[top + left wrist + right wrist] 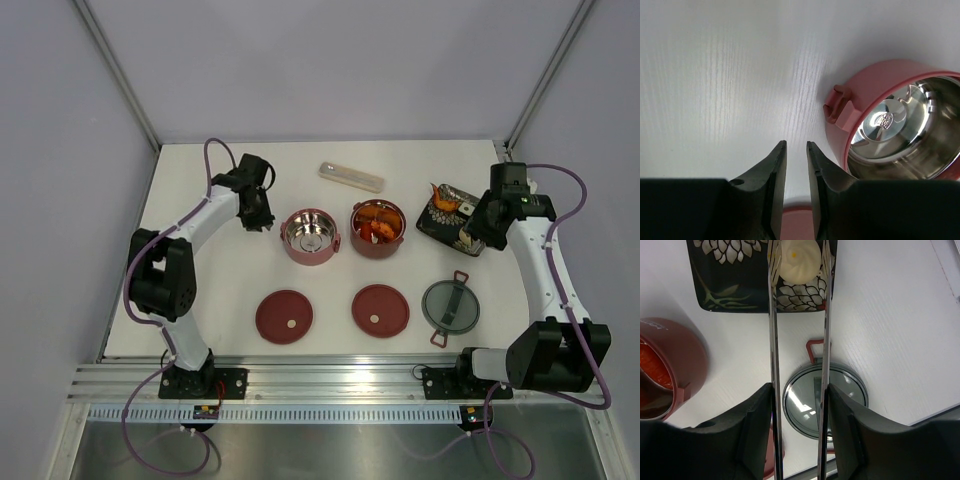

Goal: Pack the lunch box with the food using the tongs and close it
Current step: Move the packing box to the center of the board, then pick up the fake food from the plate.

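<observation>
My right gripper (800, 386) is half open around the silver tongs (773, 340), one arm against each finger. The tongs' tips straddle a white piece of food (799, 260) lying on the black patterned tray (730, 280); whether they touch it I cannot tell. Orange food (377, 222) lies in the right maroon bowl (378, 228), and more orange food (445, 200) is on the tray. The left bowl (900, 125) shows only its bare steel inside. My left gripper (796, 144) hovers over the table just left of that bowl, open by a narrow gap, holding nothing.
Two flat maroon lids (284, 316) (380, 309) and the grey top lid (451, 305) with red latches lie in a row near the arms' bases. A long beige case (351, 177) lies at the back. Walls close in on both sides.
</observation>
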Tool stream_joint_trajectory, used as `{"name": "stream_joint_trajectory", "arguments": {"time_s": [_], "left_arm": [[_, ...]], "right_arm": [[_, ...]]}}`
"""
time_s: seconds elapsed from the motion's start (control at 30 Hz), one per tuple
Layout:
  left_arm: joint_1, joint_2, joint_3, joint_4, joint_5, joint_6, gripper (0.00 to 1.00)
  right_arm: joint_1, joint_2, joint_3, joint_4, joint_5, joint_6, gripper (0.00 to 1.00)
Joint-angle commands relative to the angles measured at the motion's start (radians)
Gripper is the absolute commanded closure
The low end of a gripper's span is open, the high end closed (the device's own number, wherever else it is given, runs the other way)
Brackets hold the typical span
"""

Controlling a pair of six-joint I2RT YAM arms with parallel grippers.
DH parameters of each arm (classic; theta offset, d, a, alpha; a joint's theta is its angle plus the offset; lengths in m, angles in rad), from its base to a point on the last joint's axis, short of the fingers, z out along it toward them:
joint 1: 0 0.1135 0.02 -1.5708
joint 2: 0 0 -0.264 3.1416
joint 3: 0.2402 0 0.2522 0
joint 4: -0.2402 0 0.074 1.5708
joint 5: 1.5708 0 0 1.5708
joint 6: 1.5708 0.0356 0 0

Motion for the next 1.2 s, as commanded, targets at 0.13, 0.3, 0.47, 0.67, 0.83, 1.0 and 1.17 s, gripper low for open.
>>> {"name": "stream_joint_trajectory", "arguments": {"time_s": [0.13, 0.3, 0.47, 0.67, 0.83, 1.0, 1.17], "left_arm": [[0.012, -0.037, 0.062, 0.003, -0.033, 0.013, 0.74], [0.012, -0.037, 0.062, 0.0, -0.033, 0.016, 0.73], [0.014, -0.035, 0.065, -0.005, -0.03, 0.017, 0.73], [0.014, -0.038, 0.075, -0.022, -0.039, 0.031, 0.73], [0.014, -0.043, 0.08, -0.031, -0.039, 0.036, 0.73], [0.014, -0.049, 0.082, -0.04, -0.035, 0.04, 0.73], [0.012, -0.054, 0.086, -0.046, -0.032, 0.043, 0.73]], "right_arm": [[-0.004, 0.012, -0.013, 0.044, -0.034, -0.026, 0.44], [-0.004, 0.03, -0.022, 0.058, -0.051, -0.029, 0.43], [-0.004, 0.062, -0.033, 0.07, -0.059, -0.036, 0.42], [-0.004, 0.082, -0.034, 0.079, -0.06, -0.042, 0.49], [-0.004, 0.075, -0.008, 0.055, -0.065, -0.047, 0.71], [-0.004, 0.056, 0.03, 0.018, -0.077, -0.055, 0.95], [-0.004, 0.024, 0.065, -0.022, -0.088, -0.064, 0.99]]}}
